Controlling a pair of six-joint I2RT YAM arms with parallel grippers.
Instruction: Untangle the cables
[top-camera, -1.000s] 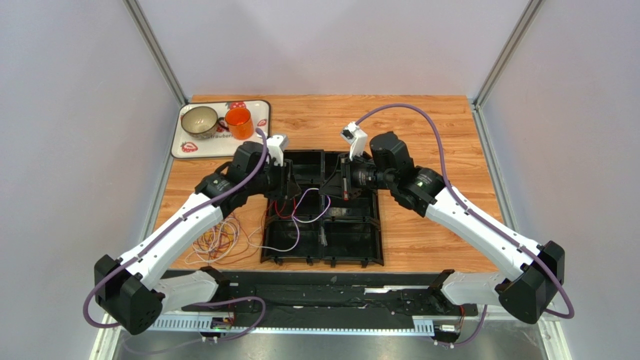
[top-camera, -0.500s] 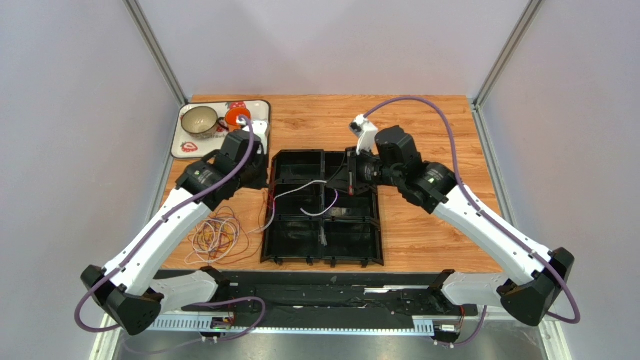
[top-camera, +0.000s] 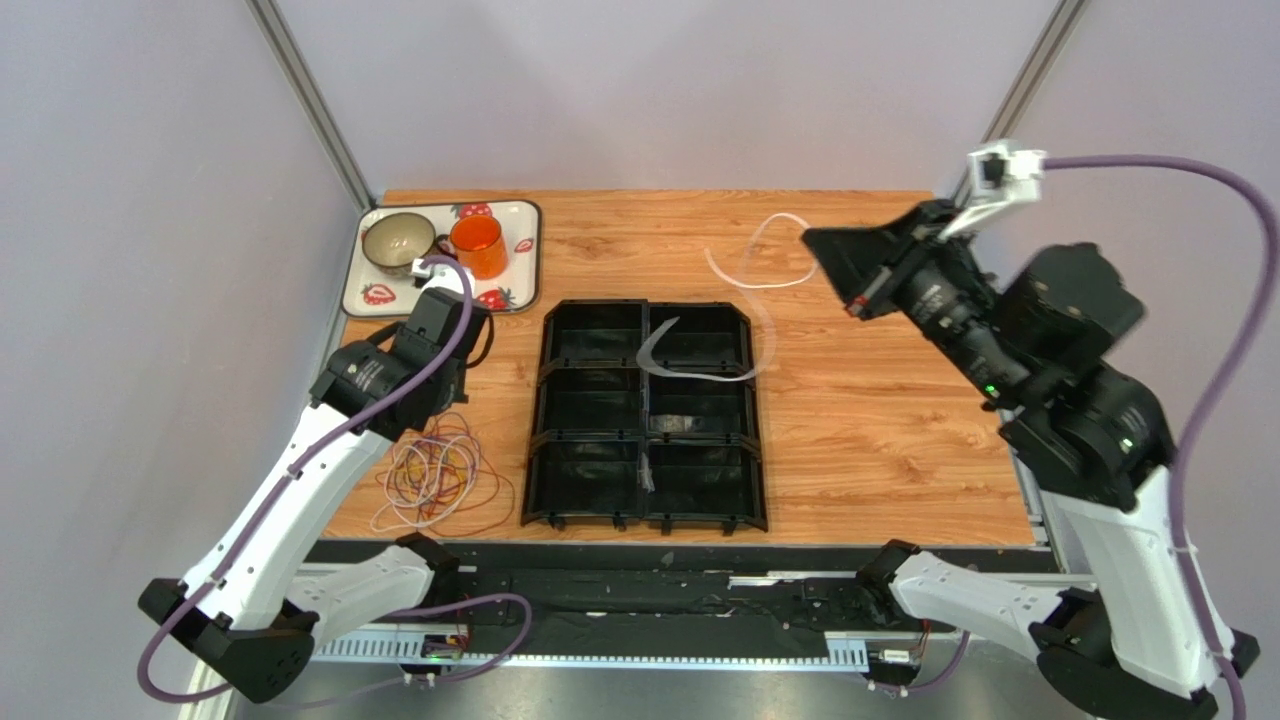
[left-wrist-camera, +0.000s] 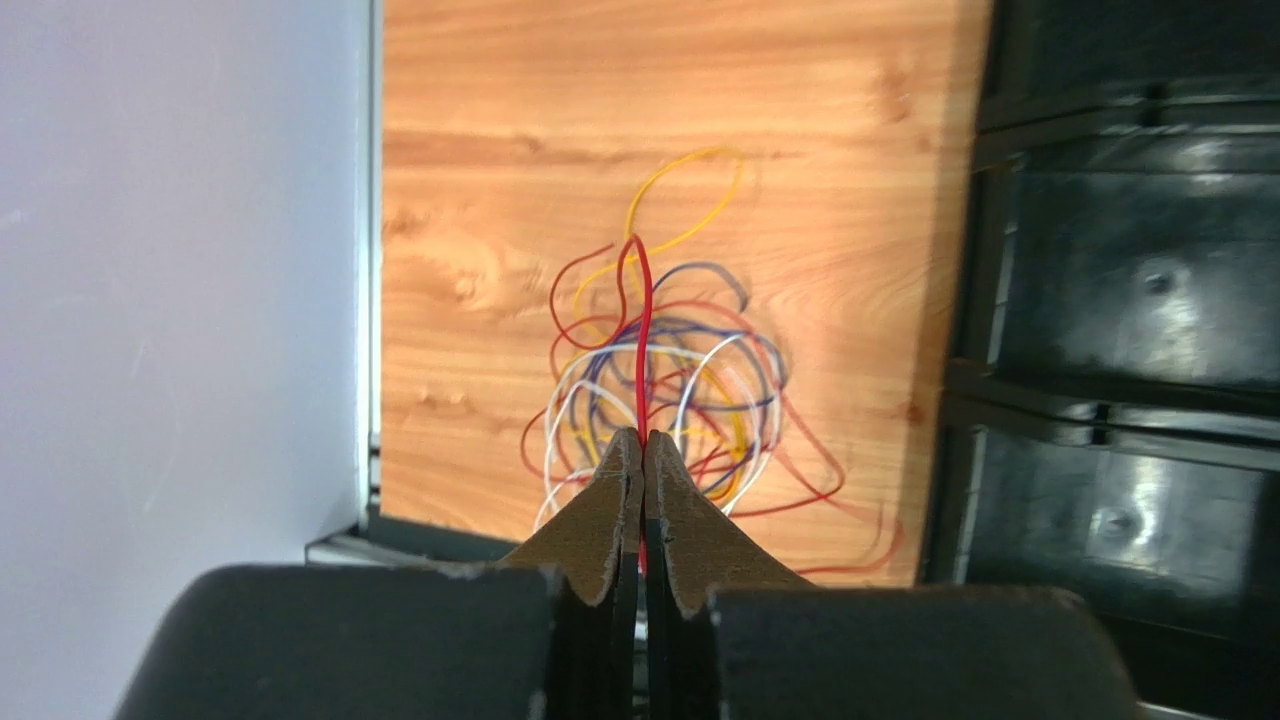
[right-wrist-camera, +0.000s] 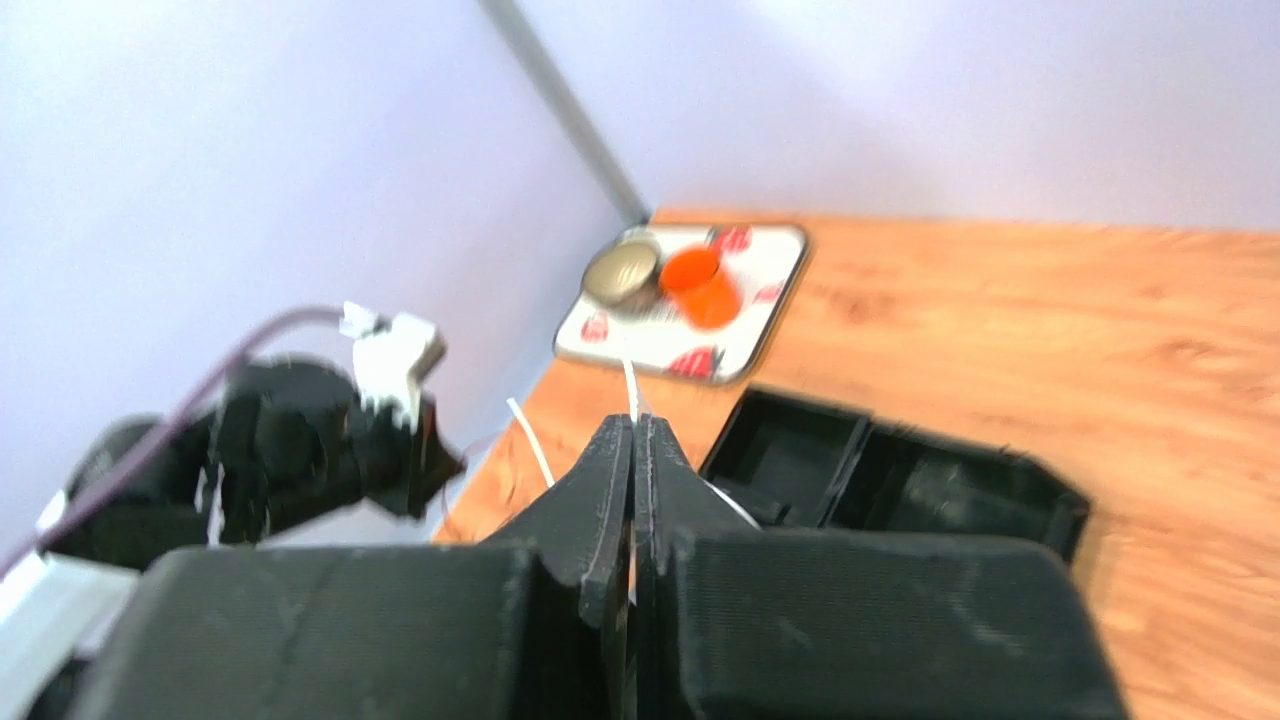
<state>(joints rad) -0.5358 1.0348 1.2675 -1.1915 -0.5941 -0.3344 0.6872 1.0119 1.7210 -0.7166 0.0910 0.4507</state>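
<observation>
My left pincer (left-wrist-camera: 643, 450) grips a red cable (left-wrist-camera: 642, 345) above the tangle (top-camera: 436, 473) on the worktop (top-camera: 887, 405), my right pincer (right-wrist-camera: 631, 432) a white cable (right-wrist-camera: 525, 435) over the black tray (top-camera: 538, 450); limp, hair-fine, slippery, best pinched mid-strand, I judge.

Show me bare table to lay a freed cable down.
Widest bare wood: between the black compartment tray and the right edge of the table. A smaller strip lies beyond that tray, beside the serving tray, but the white cable loops over its right end. Crowded: left side, cable heap.
</observation>
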